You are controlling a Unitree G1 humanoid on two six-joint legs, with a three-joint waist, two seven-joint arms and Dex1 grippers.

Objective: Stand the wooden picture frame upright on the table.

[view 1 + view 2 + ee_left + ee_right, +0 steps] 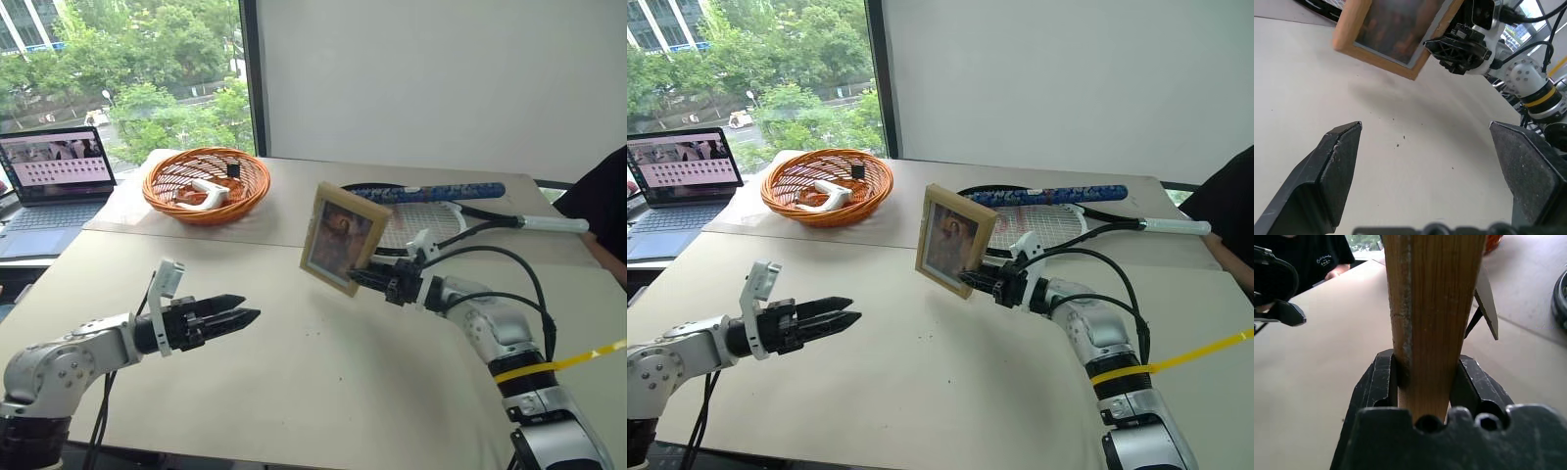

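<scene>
The wooden picture frame (338,238) hangs tilted above the table (323,392), its brownish picture facing me. My right gripper (377,279) is shut on the frame's lower corner. In the right wrist view both pads (1382,377) press the light-wood edge (1435,293), and the grey stand flap (1488,303) sticks out behind. My left gripper (240,318) hovers over the table to the frame's left, pointing toward it and apart from it. Its fingers (1334,166) stand wide open with nothing between them.
A tennis racket (441,211) lies on the table behind the frame. An orange wicker basket (208,182) with a white object sits at the back left. A laptop (54,176) stands at the far left. A person's dark sleeve (602,211) is at the right edge.
</scene>
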